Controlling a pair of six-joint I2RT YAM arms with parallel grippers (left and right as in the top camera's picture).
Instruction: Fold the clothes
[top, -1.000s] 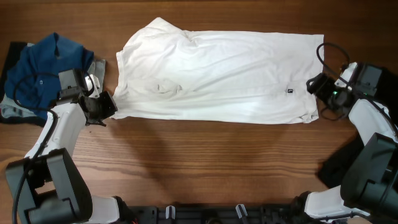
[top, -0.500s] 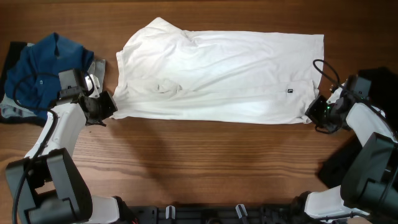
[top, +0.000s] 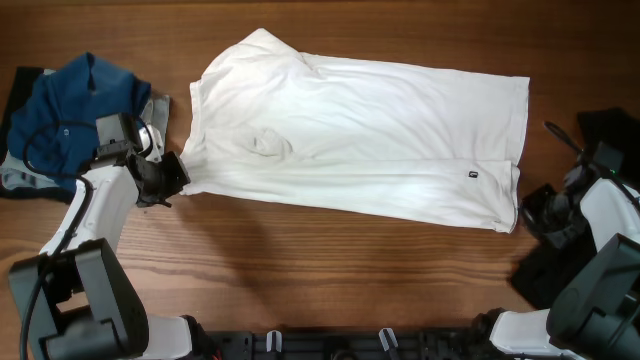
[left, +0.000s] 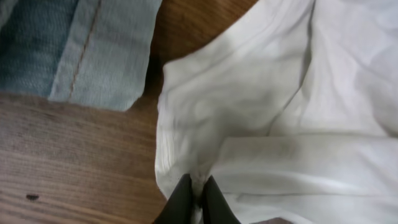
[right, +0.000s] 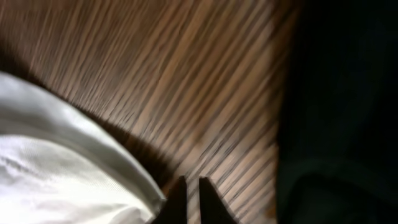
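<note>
The white shirt lies spread across the middle of the wooden table, its small dark label near the right hem. My left gripper is shut on the shirt's lower left corner; in the left wrist view the white cloth bunches up between the tips of that gripper. My right gripper sits just off the shirt's lower right corner. In the right wrist view this gripper is shut to a thin slit showing only wood, and the shirt's edge lies against the left finger. A black garment lies to its right.
A blue garment is heaped at the far left, with pale denim beside it close to my left gripper. Black cloth covers the table's right edge behind my right arm. Bare wood runs along the front.
My right gripper closed at the shirt's lower right corner and drew back toward the front right, dragging that corner with it. The left gripper stayed pinched on its corner.
</note>
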